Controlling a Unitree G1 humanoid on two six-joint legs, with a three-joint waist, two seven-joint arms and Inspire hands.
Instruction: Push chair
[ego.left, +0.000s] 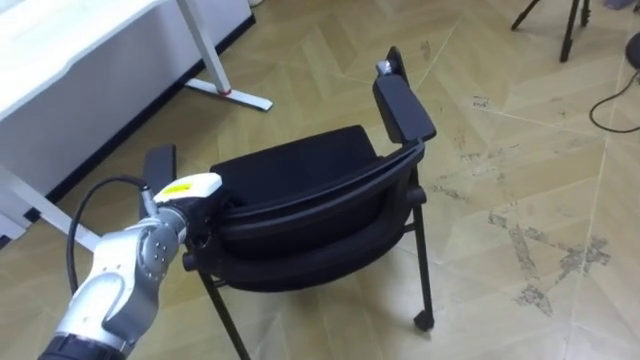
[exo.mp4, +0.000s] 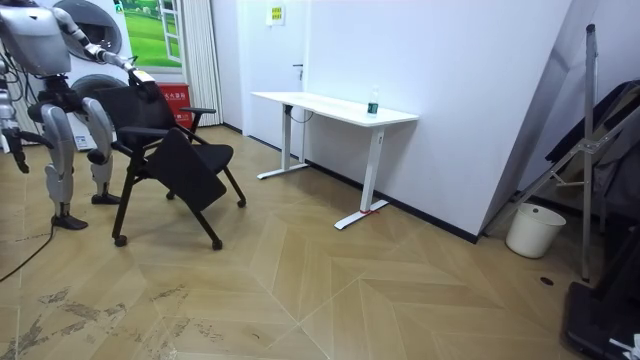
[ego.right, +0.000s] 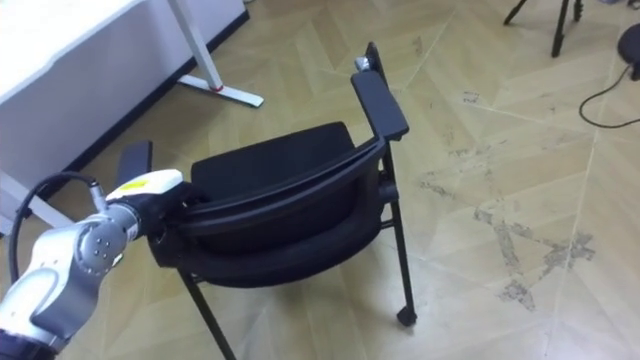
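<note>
A black chair (ego.left: 290, 165) with armrests and small wheels stands on the wood floor right in front of me, its backrest (ego.left: 320, 205) towards me. My left hand (ego.left: 196, 213) sits at the left end of the backrest's top rim, fingers curled over the edge. In the room view I stand behind the chair (exo.mp4: 170, 140) at the room view's left, with my left hand (exo.mp4: 135, 72) stretched out to its back. My right hand (exo.mp4: 10, 130) seems to hang by my side at that view's left edge, too small to read.
A white desk (ego.left: 80, 60) on metal legs stands ahead to my left, its foot (ego.left: 232, 96) close to the chair's front. Tripod legs (ego.left: 565, 25) and a dark cable (ego.left: 610, 110) lie far right. A white bucket (exo.mp4: 527, 230) stands by the wall.
</note>
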